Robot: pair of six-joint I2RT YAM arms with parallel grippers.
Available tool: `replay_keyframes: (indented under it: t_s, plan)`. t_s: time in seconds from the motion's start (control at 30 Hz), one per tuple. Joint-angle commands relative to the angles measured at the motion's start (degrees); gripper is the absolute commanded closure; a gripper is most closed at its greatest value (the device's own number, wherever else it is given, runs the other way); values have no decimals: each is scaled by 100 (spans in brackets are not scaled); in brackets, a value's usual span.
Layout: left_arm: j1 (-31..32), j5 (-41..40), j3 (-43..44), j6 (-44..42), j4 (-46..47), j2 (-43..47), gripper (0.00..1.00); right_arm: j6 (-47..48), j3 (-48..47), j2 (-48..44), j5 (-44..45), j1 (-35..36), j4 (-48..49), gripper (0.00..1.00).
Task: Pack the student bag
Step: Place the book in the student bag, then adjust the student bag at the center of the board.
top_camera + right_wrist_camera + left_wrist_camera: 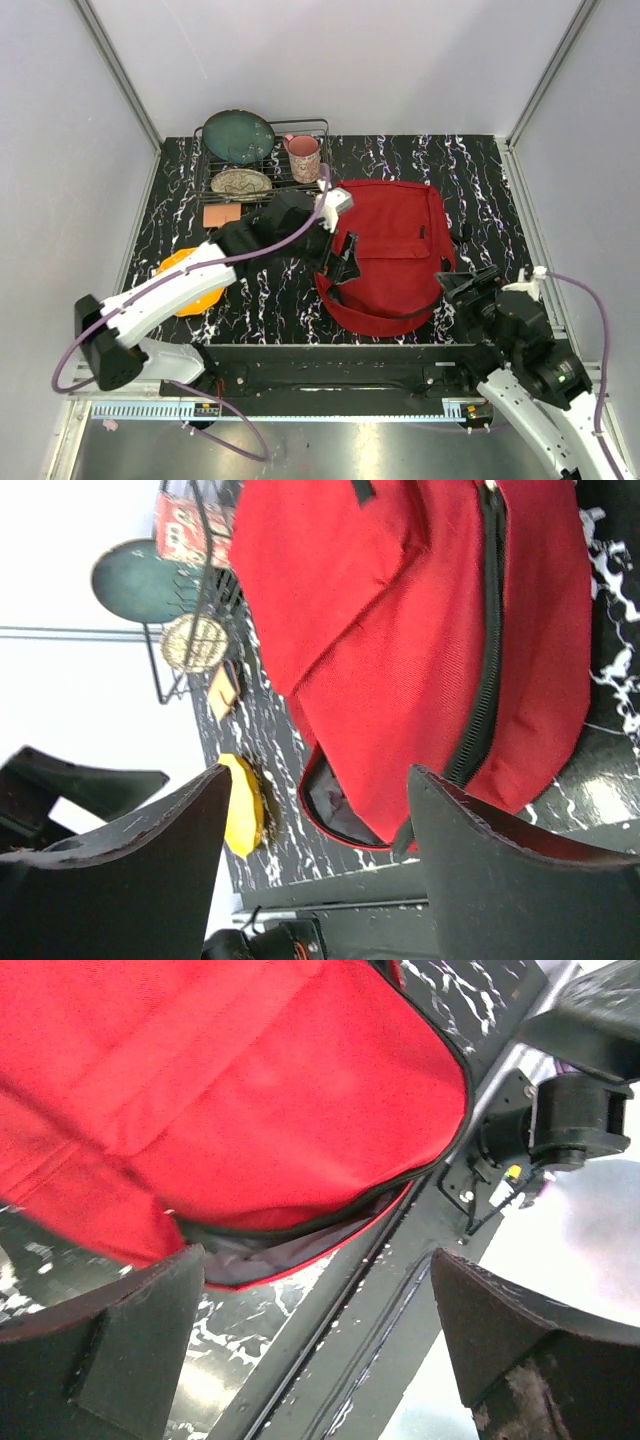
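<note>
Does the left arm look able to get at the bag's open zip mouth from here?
Probably yes: the left claw is open right beside the student bag, and its wrist view shows the unzipped gap close ahead with nothing between.

Student bag (388, 250): dark-red fabric backpack with black zips and a black strap, lying flat on the bench (270, 300), centre-right of the top view. The zip gapes open along the bag's lower-left edge and grey lining shows inside. The fabric is slack and lightly creased.

Marbled table (480, 190) with student bag (395, 250), rack (285, 172), yellow plate (200, 298)
</note>
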State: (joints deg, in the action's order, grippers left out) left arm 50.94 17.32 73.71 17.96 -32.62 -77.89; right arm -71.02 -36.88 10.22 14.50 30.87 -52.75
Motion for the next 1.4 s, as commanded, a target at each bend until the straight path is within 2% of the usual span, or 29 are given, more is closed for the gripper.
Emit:
replay_keyframes:
  t_s: [0.0,0.1,0.23,0.37,0.5,0.63,0.83,0.97,1.1,1.2,1.27,1.3,1.33,1.37]
  plan:
    - [-127,-1517,-216,94,168,959,1,404,-741,366,852,15,-130,23]
    - [-557,-1575,-549,427,151,872,1,728,-865,489,765,15,211,22]
    - [-1234,-723,-762,727,624,302,1,748,-505,945,177,15,739,22]
    - [-1323,-160,-464,605,888,-823,1,467,-197,1632,-788,15,889,22]
    - [-1455,499,-384,779,1723,-1456,1,458,102,1467,-1116,24,1083,22]
    - [-1648,518,-77,815,1759,-2123,1,660,-64,1097,-1090,24,549,21]
    - [-1789,984,143,1043,2207,-2696,4,546,-345,1492,-1266,24,-664,21]
    - [-1798,1010,284,1070,2278,-2951,18,362,-460,1386,-819,24,-1017,20]
    - [-1798,993,381,1017,2251,-3101,37,247,-434,1720,-782,24,-1185,19]
    - [-1807,1010,407,991,2338,-3180,43,177,-189,2027,-783,24,-1141,19]
    - [-1815,1176,267,1052,2698,-3180,46,10,75,2107,-563,24,-879,18]
    - [-1815,1203,301,1070,2804,-3215,48,-34,424,2081,-580,24,-277,17]
    - [-1842,1229,389,1104,2709,-3250,61,-130,602,2046,-632,24,95,17]
    - [-1868,1291,529,1122,2630,-3276,69,-253,777,1993,-589,24,420,19]
